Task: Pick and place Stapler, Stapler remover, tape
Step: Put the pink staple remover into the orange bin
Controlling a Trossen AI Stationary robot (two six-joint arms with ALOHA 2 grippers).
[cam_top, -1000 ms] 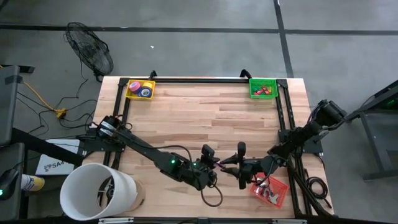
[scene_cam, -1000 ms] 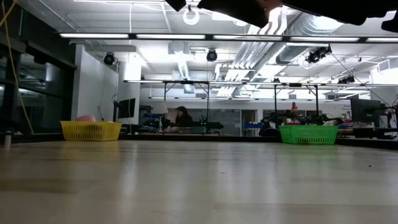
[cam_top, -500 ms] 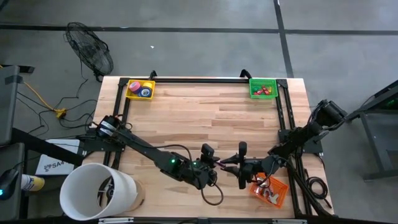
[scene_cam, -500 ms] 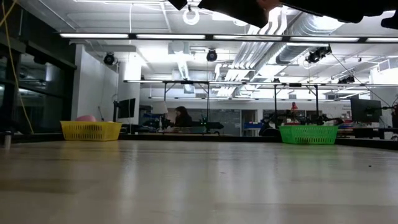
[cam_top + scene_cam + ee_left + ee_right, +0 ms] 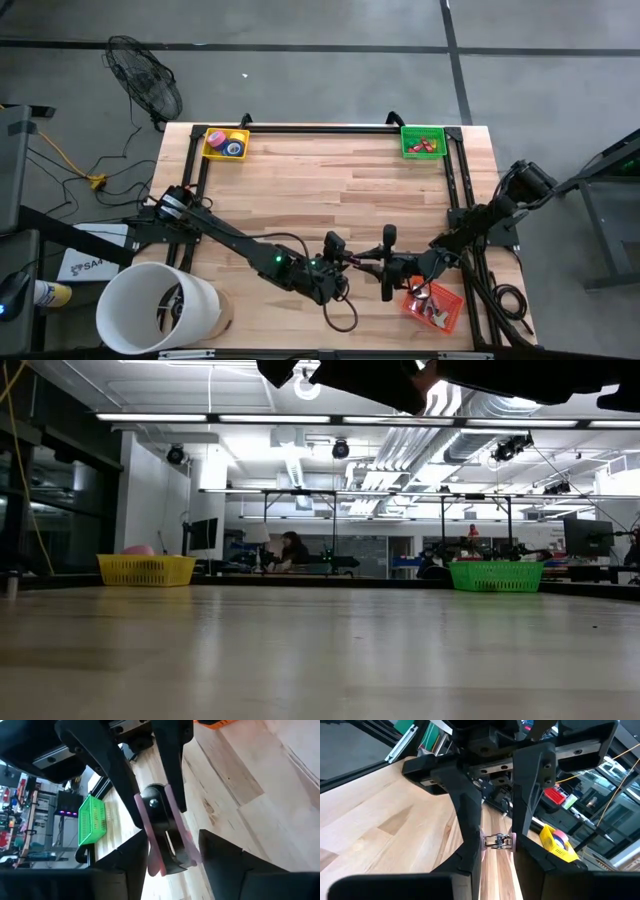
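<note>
While the left gripper stands open, the right gripper (facing it) clamps a small pink-handled metal staple remover above the pale wooden table.

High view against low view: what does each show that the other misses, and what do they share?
Only the high view: the left gripper and right gripper meeting at a pink staple remover, the orange basket beside the right arm, the white bucket on the table's near left corner, and the fan off the table. Only the low view: the room behind, with a person at a desk. Both: the yellow basket and the green basket at the far corners, and the wooden table.
</note>
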